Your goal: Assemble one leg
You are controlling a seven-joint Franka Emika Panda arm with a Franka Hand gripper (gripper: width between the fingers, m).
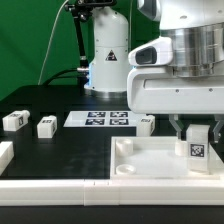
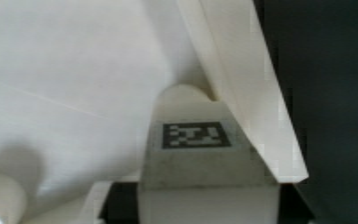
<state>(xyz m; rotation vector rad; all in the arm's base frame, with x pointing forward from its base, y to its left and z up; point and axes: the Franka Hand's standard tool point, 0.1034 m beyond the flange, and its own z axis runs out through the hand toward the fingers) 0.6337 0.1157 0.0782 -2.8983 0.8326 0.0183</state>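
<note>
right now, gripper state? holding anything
Gripper: closed, holding a leg between its fingers.

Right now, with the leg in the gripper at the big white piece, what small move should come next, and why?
Probably opening the gripper to release the leg. The gripper appears shut on the leg, which stands upright on or just above the white tray-like piece, close beside its rim. Whether it is seated cannot be told, so releasing it for a fresh grip seems safest.
</note>
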